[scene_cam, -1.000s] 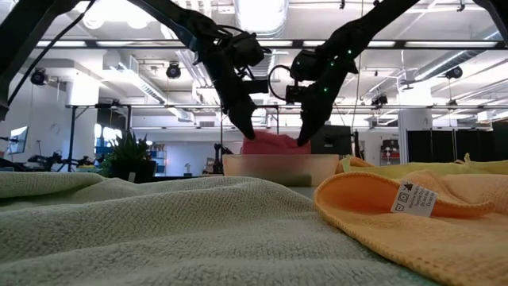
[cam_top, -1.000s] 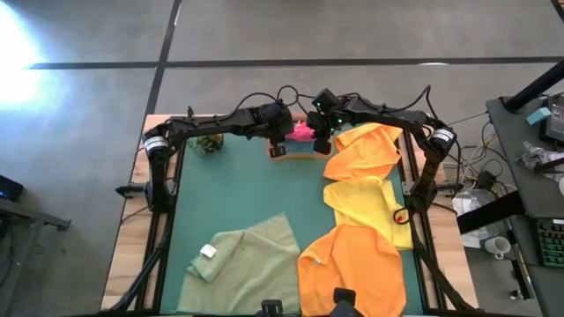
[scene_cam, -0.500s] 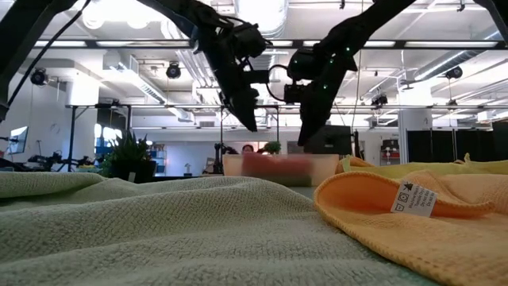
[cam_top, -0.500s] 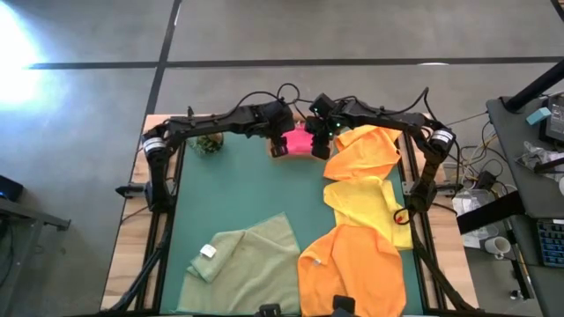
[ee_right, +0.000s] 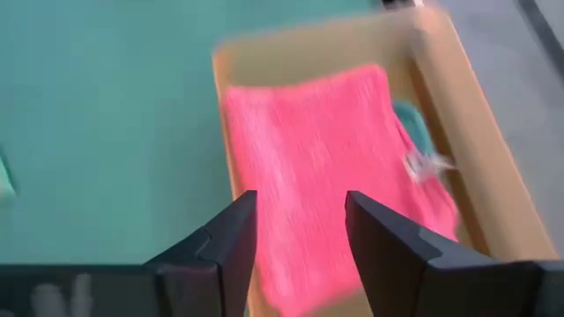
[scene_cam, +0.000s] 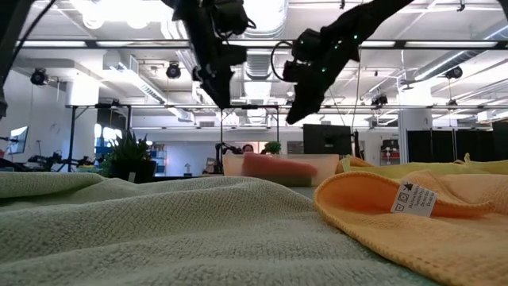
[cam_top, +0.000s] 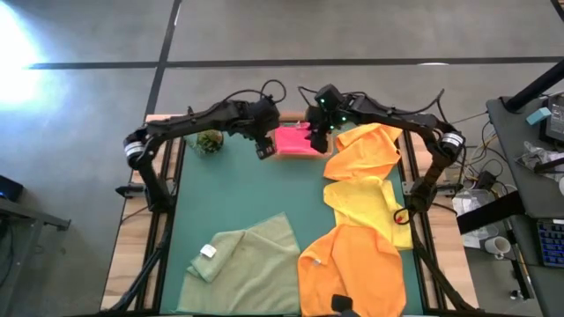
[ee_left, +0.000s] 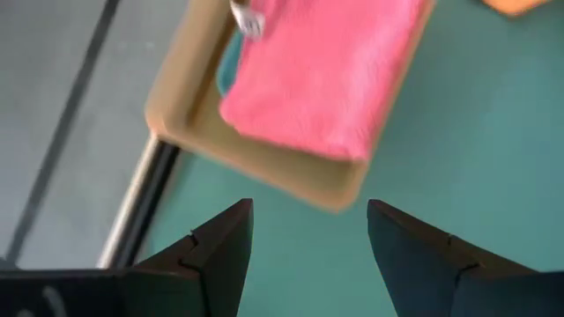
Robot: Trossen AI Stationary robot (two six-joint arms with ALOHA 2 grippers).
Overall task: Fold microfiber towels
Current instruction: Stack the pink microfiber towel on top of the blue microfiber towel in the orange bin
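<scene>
From above, the folded hot pink microfiber towel (cam_top: pixel 293 140) now lies flat in the shallow tan translucent plastic tray (cam_top: pixel 297 154) at the far edge of the green mat-covered surface (cam_top: pixel 238 198), whereas a second ago it was bunched between the two tools; the left tool (cam_top: pixel 262 151) has drawn away to the tray's left and the right tool (cam_top: pixel 317 141) sits at its right end. Nearer, an orange microfiber towel (cam_top: pixel 363 150), a yellow microfiber towel (cam_top: pixel 366 204) and a second orange microfiber towel (cam_top: pixel 352 264) run down the right side, with a pale sage green microfiber towel (cam_top: pixel 251 255) at the near left and a small potted plant (cam_top: pixel 209 141) at the far left. At table height, both tools have risen clear above the tray (scene_cam: pixel 274 168), the left tool (scene_cam: pixel 221 99) and right tool (scene_cam: pixel 295 115) hanging apart, with the sage cloth (scene_cam: pixel 143 230) and orange cloth (scene_cam: pixel 413 214) filling the foreground. From the left wrist, the left tool (ee_left: pixel 308 255) is spread wide and empty before the pink towel (ee_left: pixel 326 75), a teal cloth edge (ee_left: pixel 227 70) beneath it. From the right wrist, the right tool (ee_right: pixel 300 238) is parted and empty over the pink towel (ee_right: pixel 317 167).
</scene>
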